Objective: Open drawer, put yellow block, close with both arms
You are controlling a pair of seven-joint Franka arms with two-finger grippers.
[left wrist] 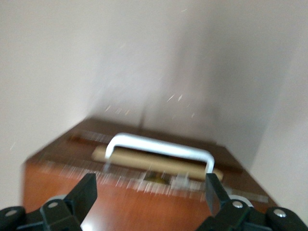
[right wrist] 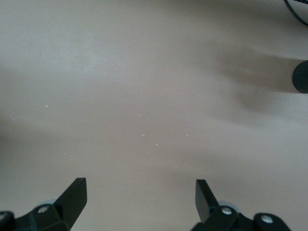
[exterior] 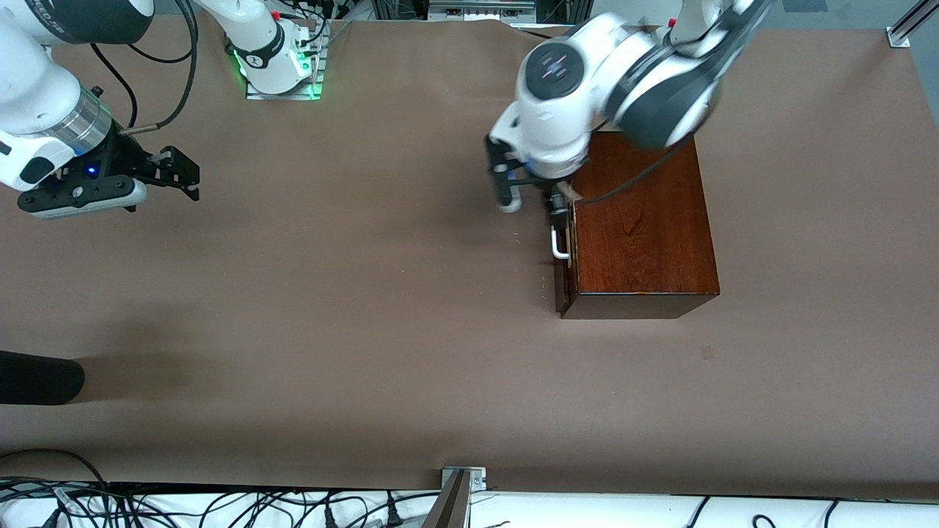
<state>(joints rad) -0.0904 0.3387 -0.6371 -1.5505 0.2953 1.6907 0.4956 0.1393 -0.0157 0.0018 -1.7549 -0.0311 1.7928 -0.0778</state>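
Drawer [exterior: 563, 275] shut – left tool [left wrist: 150, 192] (fingers apart) over its handle [exterior: 559, 244] – right tool [exterior: 180, 174] waits, spread.

1. The drawer [exterior: 563, 257] sits in a glossy dark mahogany box [exterior: 638, 227] toward the left arm's end of the bench. Its dark reddish-brown front faces the right arm's end.
2. It looks pushed in, or very nearly. In the left wrist view a thin strip of pale wood shows just beside the front, so it might be open a crack. Can't really tell.
3. The handle [left wrist: 161, 149] is a white U-shaped bar standing off the drawer front.
4. Box stands flat on the bench, top face bare and shiny.
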